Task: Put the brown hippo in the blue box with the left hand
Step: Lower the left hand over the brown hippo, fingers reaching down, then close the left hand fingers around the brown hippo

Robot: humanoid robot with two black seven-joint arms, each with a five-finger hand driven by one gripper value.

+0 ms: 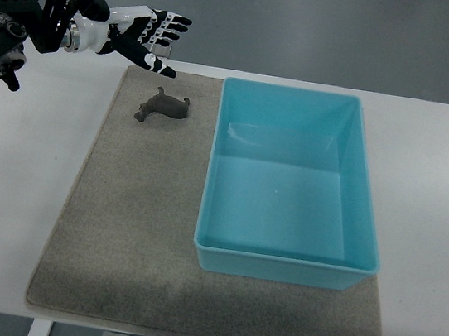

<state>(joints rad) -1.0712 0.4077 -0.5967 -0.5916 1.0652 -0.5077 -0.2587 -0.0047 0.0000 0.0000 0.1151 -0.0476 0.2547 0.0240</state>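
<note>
A small brown hippo (pixel 163 107) lies on the grey mat (pixel 128 230) near its far left corner, just left of the blue box (pixel 282 264). The box is an open light-blue tub on the right part of the mat, and nothing shows inside it. My left hand (pixel 157 40) comes in from the upper left and hovers above the far edge of the mat, up and left of the hippo. Its fingers are spread and hold nothing. It does not touch the hippo.
The mat lies on a white table (pixel 12 188) whose near edge runs along the bottom of the picture. The left arm's black and white forearm (pixel 36 20) reaches over the table's far left corner.
</note>
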